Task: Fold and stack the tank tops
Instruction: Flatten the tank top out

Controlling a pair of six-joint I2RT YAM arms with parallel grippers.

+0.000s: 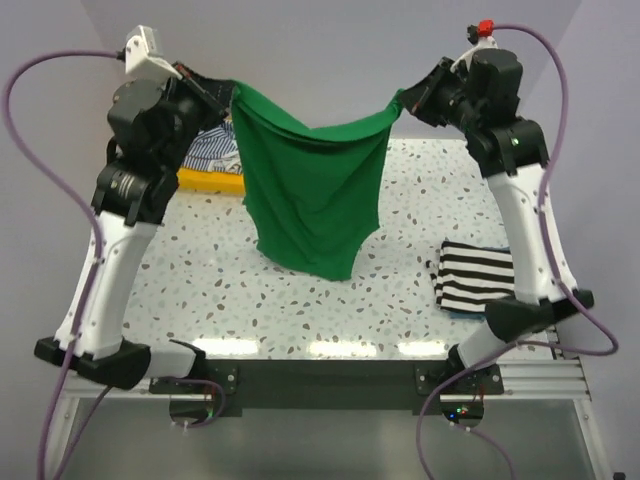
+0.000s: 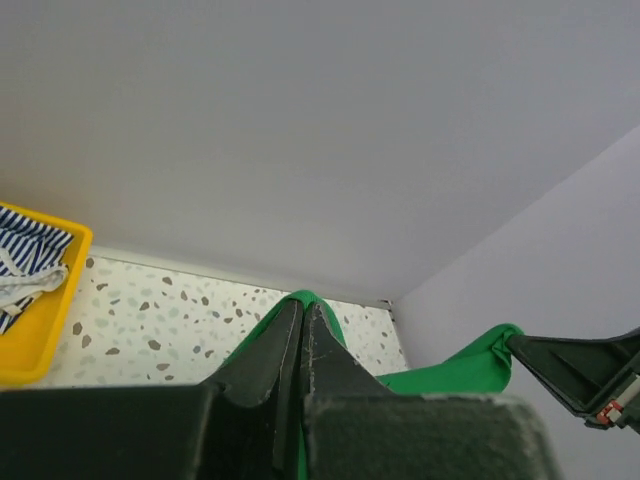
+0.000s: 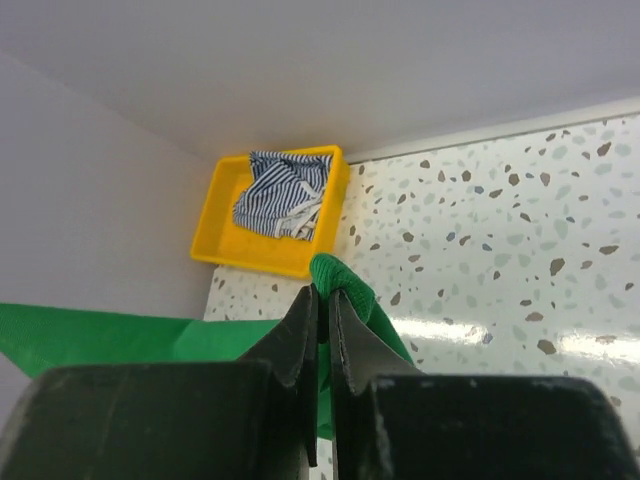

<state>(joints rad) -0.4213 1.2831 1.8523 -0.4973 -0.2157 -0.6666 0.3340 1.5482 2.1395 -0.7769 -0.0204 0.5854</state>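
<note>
At the far left, the left claw is raised high above the tabletop. Its two fingers are pressed together, with one upper corner of the green top pinched between them. The left wrist view shows the cloth bunched just past the fingertips.

Behind and below that arm, a yellow tray sits at the far left of the tabletop. The blue-and-white striped top lies crumpled inside it.

In the middle, the green top hangs spread between the two claws. Its upper edge sags in a shallow curve and the rest drops in loose folds toward the tabletop. Whether its lower edge touches the surface I cannot tell.

On the right, the right claw is lifted to about the same height. Its fingers are closed tight on the other upper corner of the green top, and a small roll of cloth pokes out past the fingertips in the right wrist view.

Lower right, the black-and-white striped top lies flat and folded on the tabletop, well apart from the tray. The right arm partly covers it.
</note>
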